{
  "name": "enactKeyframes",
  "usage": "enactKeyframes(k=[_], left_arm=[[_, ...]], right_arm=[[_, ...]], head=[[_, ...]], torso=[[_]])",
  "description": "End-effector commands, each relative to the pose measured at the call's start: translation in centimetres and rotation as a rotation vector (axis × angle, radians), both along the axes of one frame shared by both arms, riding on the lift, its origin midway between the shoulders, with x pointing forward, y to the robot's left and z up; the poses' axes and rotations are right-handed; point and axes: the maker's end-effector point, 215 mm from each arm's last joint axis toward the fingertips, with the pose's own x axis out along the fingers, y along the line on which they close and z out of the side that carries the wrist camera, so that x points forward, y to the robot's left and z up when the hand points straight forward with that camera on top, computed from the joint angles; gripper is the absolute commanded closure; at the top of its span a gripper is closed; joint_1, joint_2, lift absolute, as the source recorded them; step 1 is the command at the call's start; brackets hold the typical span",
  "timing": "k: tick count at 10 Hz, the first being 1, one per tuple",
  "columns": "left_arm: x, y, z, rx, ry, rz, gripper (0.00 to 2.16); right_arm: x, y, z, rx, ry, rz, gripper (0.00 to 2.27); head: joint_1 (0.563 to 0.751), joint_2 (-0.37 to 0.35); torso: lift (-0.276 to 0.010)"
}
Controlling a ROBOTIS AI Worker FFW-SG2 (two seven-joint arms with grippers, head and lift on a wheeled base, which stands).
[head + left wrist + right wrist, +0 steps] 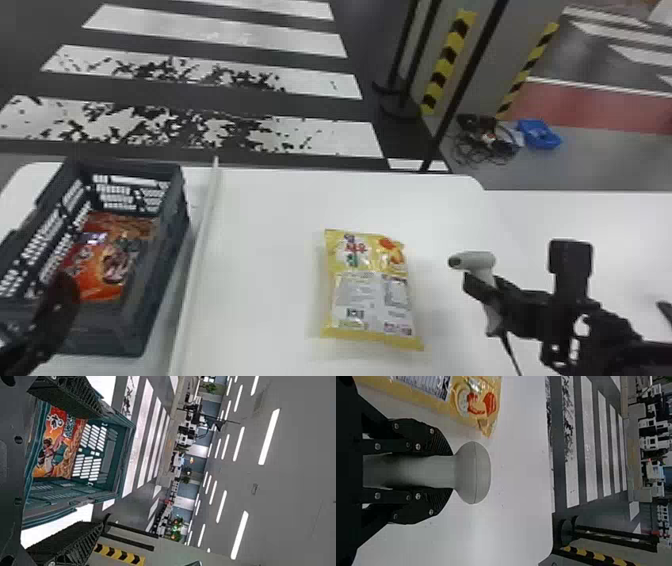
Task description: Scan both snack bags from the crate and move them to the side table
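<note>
The left gripper (54, 312) is at the near left, by the near end of the crate (120, 332); its fingers are spread wide, with nothing gripped. The right gripper (484, 288) is at the near right, clamped around the handle of the grey scanner (477, 260), whose head is directed left; a cord (509, 352) extends from the handle toward the near side. The yellow snack bag (370, 295) lies flat on the white table (260, 260), between crate and scanner, label panel up. A raised strip (199, 250) separates it from the crate at left. The orange snack bag (102, 270) lies inside the crate. Beyond the table, at far right, a blue tray (540, 135) sits on the floor.
</note>
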Motion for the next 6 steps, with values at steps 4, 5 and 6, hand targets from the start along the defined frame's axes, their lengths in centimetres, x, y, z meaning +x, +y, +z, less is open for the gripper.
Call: enactKeyframes(k=[4, 5, 6], left_arm=[[0.0, -0.5, -0.2, -0.007, -0.001, -0.008, 0.03], [0.0, -0.6, -0.2, -0.009, -0.003, -0.008, 0.03], [0.1, -0.7, -0.1, -0.012, -0.007, -0.009, 0.03]], right_arm=[[-6.2, 12.1, 3.4, 0.189, 0.004, 0.075, 2.24], [-7.5, 14.4, 3.4, 0.232, 0.011, 0.09, 2.24], [-8.7, 16.3, 3.3, 0.263, 0.021, 0.102, 2.24]], head=[[0.695, -0.082], [0.695, -0.046], [0.695, -0.009]], torso=[[-0.095], [-0.095], [-0.095]])
